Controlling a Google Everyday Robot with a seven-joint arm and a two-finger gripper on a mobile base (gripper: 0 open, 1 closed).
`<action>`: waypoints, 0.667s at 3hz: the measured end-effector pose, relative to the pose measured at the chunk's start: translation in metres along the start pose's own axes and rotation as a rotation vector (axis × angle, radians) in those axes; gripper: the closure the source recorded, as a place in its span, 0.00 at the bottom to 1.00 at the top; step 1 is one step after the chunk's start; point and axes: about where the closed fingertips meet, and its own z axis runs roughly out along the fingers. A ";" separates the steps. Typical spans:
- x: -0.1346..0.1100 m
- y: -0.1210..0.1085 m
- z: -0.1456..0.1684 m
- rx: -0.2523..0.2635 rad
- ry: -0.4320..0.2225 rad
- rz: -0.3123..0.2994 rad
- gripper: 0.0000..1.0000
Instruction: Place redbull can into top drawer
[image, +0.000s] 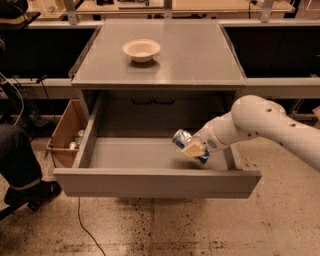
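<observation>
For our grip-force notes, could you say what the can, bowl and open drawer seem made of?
The redbull can, held by the gripper over the top drawer at its right side, looks like shiny metal: bright glints. The bowl looks matte cream, perhaps plastic or ceramic. The drawer looks flat matte grey, painted metal or laminate.

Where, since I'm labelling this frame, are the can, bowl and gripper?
can (180, 138): camera view, its upper end.
bowl (141, 49): camera view, its bare inside.
gripper (194, 148): camera view, between fingertips, over the drawer (150, 184), right side.
</observation>
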 end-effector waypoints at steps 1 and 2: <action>0.011 -0.001 0.027 0.002 0.024 0.028 1.00; 0.019 0.000 0.047 -0.005 0.048 0.054 0.84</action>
